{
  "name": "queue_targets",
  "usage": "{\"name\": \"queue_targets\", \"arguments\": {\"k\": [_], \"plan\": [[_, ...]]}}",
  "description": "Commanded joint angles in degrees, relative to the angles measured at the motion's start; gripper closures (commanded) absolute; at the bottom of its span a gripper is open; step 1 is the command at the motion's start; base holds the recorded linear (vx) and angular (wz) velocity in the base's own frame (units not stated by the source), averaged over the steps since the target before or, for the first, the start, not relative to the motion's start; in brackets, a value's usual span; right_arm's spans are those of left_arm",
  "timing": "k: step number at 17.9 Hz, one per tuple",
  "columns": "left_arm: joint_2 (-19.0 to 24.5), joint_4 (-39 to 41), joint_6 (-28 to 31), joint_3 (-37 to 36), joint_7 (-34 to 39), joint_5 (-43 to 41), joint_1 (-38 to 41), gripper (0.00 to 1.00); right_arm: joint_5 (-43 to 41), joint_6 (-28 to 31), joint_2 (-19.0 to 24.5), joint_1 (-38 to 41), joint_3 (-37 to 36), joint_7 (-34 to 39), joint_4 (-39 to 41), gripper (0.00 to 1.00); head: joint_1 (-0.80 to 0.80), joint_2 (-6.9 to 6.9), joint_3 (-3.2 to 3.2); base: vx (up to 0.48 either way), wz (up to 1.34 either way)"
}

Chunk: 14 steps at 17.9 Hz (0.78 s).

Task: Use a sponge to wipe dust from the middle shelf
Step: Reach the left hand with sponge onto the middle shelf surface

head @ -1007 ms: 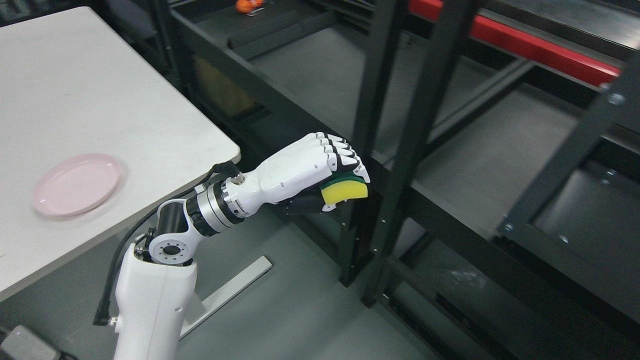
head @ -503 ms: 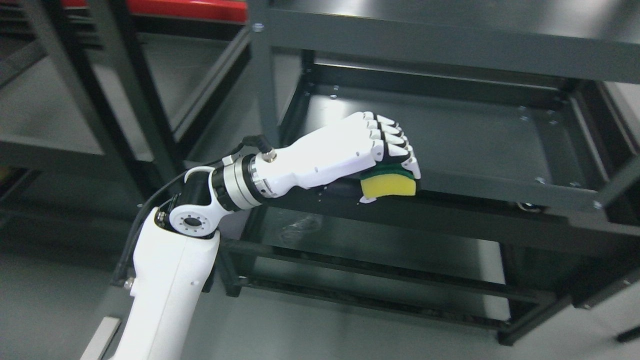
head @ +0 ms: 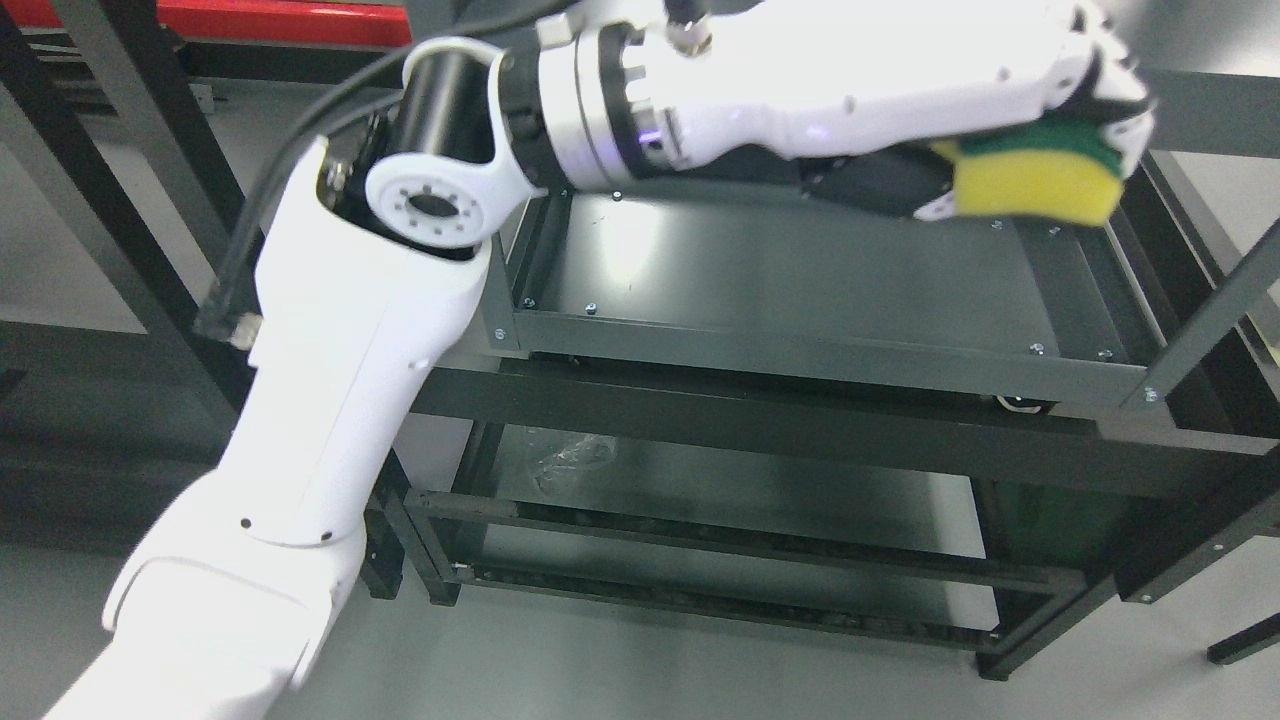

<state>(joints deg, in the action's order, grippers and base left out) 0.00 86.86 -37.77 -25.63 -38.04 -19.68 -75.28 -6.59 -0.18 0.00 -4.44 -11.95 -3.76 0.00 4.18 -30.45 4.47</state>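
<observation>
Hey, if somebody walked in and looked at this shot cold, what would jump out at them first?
The big white left arm sweeping from lower left to the top of the picture, its left hand clamped on a yellow and green sponge at upper right. Below the sponge lies the dark metal shelf of a black rack. A red beam shows at top left.

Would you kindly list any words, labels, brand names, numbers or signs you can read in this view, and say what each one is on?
None: no readable text appears anywhere in the head view.
The left hand, the sponge it grips, and the dark shelf unit show no print or labels.
The red beam at the top is plain too.
</observation>
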Motion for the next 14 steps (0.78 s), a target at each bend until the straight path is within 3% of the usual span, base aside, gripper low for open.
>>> {"name": "queue_targets", "arguments": {"k": [1,7,14], "plan": [[1.00,-12.74,0.50,-13.81,6.46,-7.30,-17.34,0.99,0.00,4.22,-1.00,0.04,0.00,-0.37,1.00,0.00,0.00,0.00,0.00,0.030,0.07],[1.00,-21.18,5.86,-28.85,14.21,-10.64,-18.50,0.99,0.00,4.22,-1.00,0.04,0.00,-0.46,1.00,0.00,0.00,0.01,0.00,0.004,-0.03],[1.00,-30.42,5.07,-29.92,16.68,-19.85,-18.24,0.99,0.00,4.22,-1.00,0.04,0.00,-0.37,1.00,0.00,0.00,0.01,0.00,0.000,0.00]]}}
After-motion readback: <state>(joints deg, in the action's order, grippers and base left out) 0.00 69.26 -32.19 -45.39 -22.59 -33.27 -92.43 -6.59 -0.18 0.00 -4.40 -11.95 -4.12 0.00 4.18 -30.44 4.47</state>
